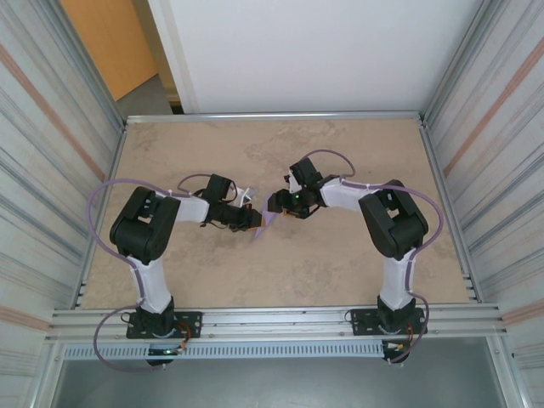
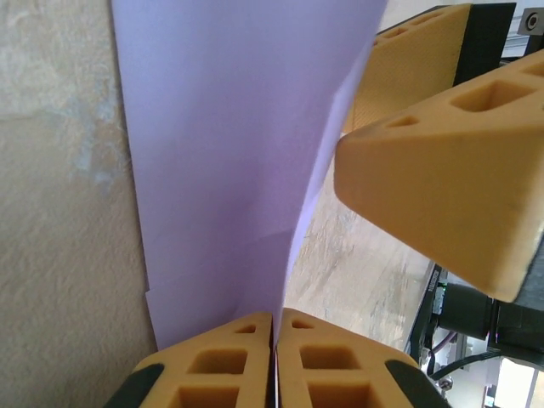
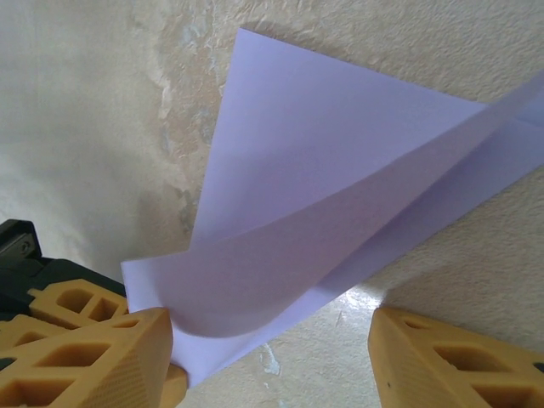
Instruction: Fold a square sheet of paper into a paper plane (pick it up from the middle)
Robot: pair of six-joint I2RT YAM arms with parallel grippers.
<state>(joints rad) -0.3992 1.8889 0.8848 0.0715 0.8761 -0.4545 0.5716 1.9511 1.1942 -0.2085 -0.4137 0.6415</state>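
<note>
The lilac square sheet of paper (image 1: 270, 218) is folded into layers and stands bent up off the table between the two arms. My left gripper (image 2: 276, 327) is shut on its lower edge, and the sheet (image 2: 229, 153) rises away from the jaws. My right gripper (image 3: 270, 340) is open, its fingers (image 3: 127, 361) set wide apart. The curled sheet (image 3: 340, 170) lies between them, one corner against the left finger. In the top view the left gripper (image 1: 252, 219) and the right gripper (image 1: 279, 202) meet at the paper. The right gripper's fingers (image 2: 442, 170) hang close above the sheet.
The beige stone-patterned table (image 1: 280, 272) lies under both arms. Metal rails run along the table edges (image 1: 272, 319), and ribbed walls close in the left and right sides. Cables loop beside each arm.
</note>
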